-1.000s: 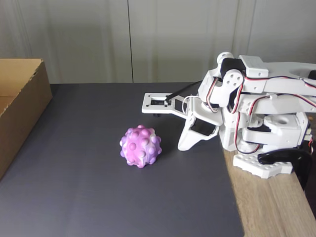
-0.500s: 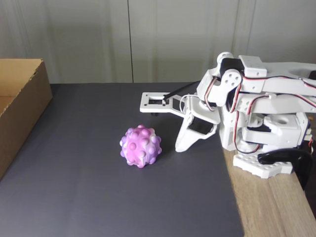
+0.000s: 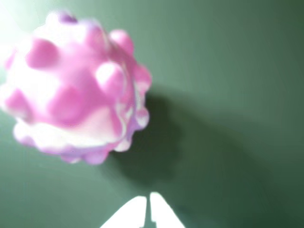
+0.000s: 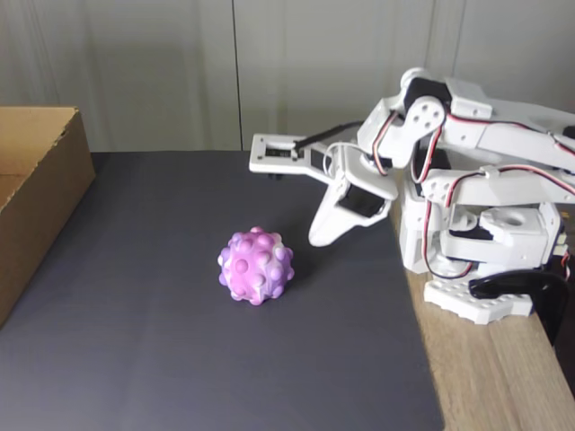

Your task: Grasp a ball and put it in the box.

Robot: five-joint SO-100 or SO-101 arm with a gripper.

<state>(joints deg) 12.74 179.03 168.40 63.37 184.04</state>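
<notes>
Ball (image 4: 256, 267) sits on the dark mat (image 4: 135, 359), well apart from the box (image 4: 36, 193) at the left, while the gripper (image 4: 317, 241), fingers pressed together, hangs just right of it.

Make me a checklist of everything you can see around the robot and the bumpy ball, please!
Surface: dark mat over a wooden table; the wood shows at the right of the fixed view.
Ball: the ball, bumpy pink, purple and white, sits on the mat, touching nothing; blurry in the wrist view.
Box: the box, brown cardboard, open on top, stands at the left edge; inside hidden.
Clutter: nothing seen.
Gripper: the gripper hangs right of the ball, apart from it, holding nothing; in the wrist view its fingertips are together.
Cables: red, white and black wires run along the arm.
Surroundings: plain pale wall panels behind.
</notes>
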